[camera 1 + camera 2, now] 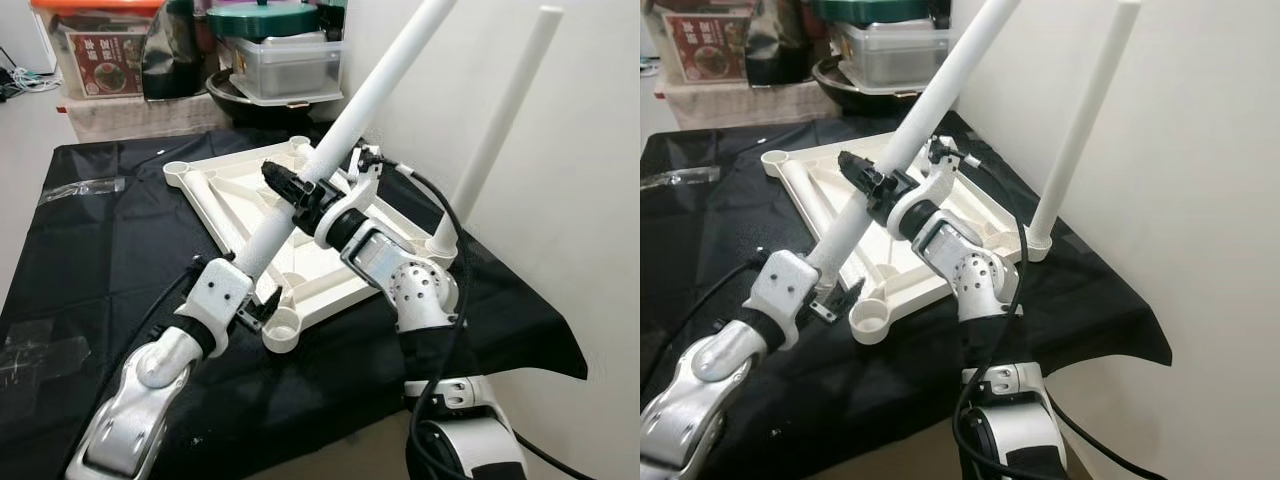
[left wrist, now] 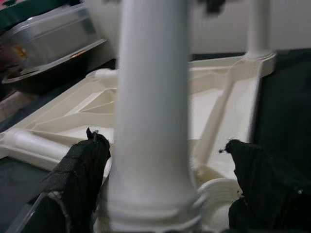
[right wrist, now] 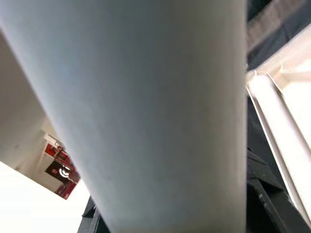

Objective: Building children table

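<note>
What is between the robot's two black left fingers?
The white table leg stands between the left gripper's fingers, its foot at a round socket of the upturned tabletop. The left wrist view shows it.

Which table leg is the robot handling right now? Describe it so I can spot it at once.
On the black cloth lies the upside-down cream tabletop. Two white legs rise from it: one stands upright in the corner socket by the wall. The handled leg is the tilted one, held by the right gripper mid-shaft, with the left gripper open around its base.
</note>
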Tool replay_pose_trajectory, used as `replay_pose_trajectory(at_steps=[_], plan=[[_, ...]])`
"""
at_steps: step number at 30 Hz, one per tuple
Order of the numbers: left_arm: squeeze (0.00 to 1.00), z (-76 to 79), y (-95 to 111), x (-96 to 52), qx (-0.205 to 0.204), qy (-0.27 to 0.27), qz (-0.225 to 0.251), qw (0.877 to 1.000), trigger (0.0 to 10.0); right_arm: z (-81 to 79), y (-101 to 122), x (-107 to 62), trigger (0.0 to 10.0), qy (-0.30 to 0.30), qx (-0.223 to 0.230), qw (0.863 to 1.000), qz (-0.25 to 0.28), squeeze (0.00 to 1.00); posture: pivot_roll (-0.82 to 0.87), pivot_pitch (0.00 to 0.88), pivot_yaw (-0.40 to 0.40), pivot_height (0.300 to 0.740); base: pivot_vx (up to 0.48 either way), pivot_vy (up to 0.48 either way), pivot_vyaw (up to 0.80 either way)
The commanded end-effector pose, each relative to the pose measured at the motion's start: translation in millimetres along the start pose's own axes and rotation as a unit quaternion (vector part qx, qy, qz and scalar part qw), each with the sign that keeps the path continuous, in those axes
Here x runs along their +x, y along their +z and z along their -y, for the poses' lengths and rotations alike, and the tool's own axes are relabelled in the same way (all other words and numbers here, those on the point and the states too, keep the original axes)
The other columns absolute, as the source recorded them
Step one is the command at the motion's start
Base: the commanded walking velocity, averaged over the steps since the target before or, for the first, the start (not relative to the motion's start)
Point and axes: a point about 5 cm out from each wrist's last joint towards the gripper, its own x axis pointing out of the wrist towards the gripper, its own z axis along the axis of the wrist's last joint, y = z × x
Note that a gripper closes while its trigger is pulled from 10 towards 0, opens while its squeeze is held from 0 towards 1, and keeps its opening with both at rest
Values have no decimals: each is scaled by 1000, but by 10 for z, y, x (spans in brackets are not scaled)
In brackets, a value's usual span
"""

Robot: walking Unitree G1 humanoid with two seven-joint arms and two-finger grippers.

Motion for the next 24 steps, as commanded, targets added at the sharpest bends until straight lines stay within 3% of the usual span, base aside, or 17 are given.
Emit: replay_pose_trajectory(at_steps=[1, 2, 5, 6, 7, 8, 10, 13, 15, 16, 17, 20, 24], plan=[[1000, 149, 15, -218, -11, -82, -1, 997, 10000, 127, 192, -17, 0, -14, -47, 999, 16, 0, 133, 0, -97, 740, 0, 0, 0], [1000, 197, 4, -322, -14, -110, -10, 994, 10000, 224, 291, -54, 0, -30, -67, 997, 18, 0, 133, 0, -97, 740, 0, 0, 0], [1000, 188, -18, -411, -7, -114, -28, 993, 10000, 346, 423, -110, 0, -51, -92, 994, 20, 0, 136, 0, -100, 740, 0, 0, 0], [839, 149, -20, -426, -4, -103, -30, 994, 10000, 374, 481, -134, 0, -55, -109, 992, 23, 0, 134, 0, -102, 740, 0, 0, 0], [494, 95, -24, -438, -1, -87, -33, 996, 10000, 398, 541, -156, 0, -58, -126, 990, 25, 0, 134, 0, -102, 740, 0, 0, 0], [0, 22, -25, -440, 8, -63, -33, 997, 10000, 408, 604, -178, 0, -58, -141, 988, 28, 0, 128, 0, -102, 740, 0, 0, 0], [0, 22, -25, -440, 8, -63, -33, 997, 10000, 408, 604, -178, 0, -58, -141, 988, 28, 0, 128, 0, -102, 740, 0, 0, 0], [0, -196, -27, -433, 24, 21, -30, 999, 10000, 401, 747, -248, 0, -40, -187, 981, 28, 0, 115, 0, -102, 740, 0, 0, 0], [0, -248, -29, -433, 21, 44, -29, 998, 10000, 389, 770, -267, 0, -31, -201, 979, 25, 0, 113, 0, -100, 740, 0, 0, 0], [0, -306, -43, -449, 17, 71, -31, 997, 10000, 365, 740, -288, 0, -14, -236, 971, 15, 0, 107, 0, -97, 740, 0, 0, 0], [0, -306, -43, -449, 17, 71, -31, 997, 10000, 365, 740, -288, 0, -14, -236, 971, 15, 0, 107, 0, -97, 740, 0, 0, 0], [0, -434, -82, -518, 6, 128, -39, 991, 10000, 289, 550, -313, 0, 29, -294, 955, -11, 0, 104, 0, -95, 740, 0, 0, 0], [0, -460, -87, -542, 0, 139, -41, 989, 10000, 281, 509, -309, 0, 37, -306, 951, -15, 0, 104, 0, -95, 740, 0, 0, 0]])
